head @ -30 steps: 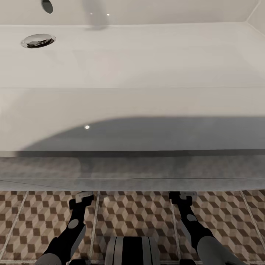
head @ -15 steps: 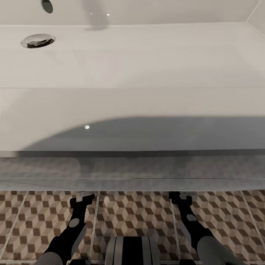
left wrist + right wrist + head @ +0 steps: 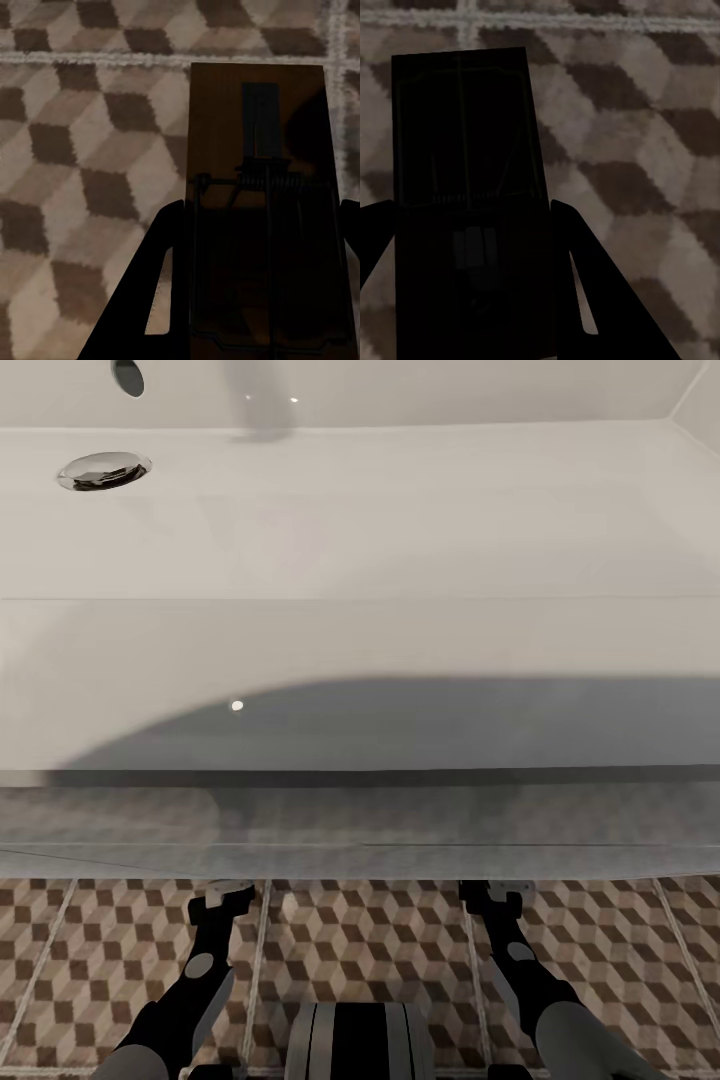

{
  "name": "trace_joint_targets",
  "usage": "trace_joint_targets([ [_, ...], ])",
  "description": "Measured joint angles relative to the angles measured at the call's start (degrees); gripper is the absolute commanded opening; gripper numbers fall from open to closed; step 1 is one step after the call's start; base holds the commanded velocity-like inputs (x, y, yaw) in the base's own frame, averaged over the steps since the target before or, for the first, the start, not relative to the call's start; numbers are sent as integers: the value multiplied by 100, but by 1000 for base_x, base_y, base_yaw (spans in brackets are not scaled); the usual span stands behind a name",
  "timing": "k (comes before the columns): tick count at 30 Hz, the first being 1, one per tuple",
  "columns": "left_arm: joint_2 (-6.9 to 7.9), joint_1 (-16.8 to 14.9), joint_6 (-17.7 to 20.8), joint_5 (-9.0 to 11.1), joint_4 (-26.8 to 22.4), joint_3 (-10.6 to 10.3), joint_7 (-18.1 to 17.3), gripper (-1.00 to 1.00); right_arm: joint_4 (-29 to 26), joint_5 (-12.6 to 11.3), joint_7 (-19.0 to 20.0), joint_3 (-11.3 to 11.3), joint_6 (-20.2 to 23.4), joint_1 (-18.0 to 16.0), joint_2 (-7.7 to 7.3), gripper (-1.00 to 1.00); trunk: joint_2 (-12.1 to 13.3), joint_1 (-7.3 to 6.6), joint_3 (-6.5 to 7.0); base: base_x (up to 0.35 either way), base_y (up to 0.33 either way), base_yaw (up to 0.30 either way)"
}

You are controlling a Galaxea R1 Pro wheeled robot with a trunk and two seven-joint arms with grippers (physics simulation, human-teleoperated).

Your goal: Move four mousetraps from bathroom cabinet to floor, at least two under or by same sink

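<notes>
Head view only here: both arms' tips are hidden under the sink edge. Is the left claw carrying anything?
Observer: Yes. The left wrist view shows the left claw closed on a mousetrap, spring side facing the camera.
Operator: And the right?
Observer: The right claw grips a second mousetrap, in deep shadow.
Operator: What lies beyond them?
Observer: Cube-patterned floor tiles, with a grout line past each trap's far end. I cannot tell whether the traps touch the floor.

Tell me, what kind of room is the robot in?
Most likely a bathroom. There is a wide white sink with a shiny metal drain, and the bathroom floor is tiled in a brown cube pattern.
</notes>
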Motion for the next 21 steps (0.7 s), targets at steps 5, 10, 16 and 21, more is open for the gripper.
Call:
trace_joint_targets([
  [5,4,0,3,-3,0,3,13,-100,0,22,4,6,-9,0,-2,-100,0,0,0,0,0,0],
  [10,-7,0,6,-11,0,3,15,-100,0,34,8,9,-13,0,-2,-100,0,0,0,0,0,0],
  [16,-14,1,6,-20,6,2,20,-100,0,32,15,2,-3,0,-2,-100,0,0,0,0,0,0],
  [21,-16,0,6,-21,8,-1,22,-100,0,27,17,0,-7,0,-2,-100,0,0,0,0,0,0],
])
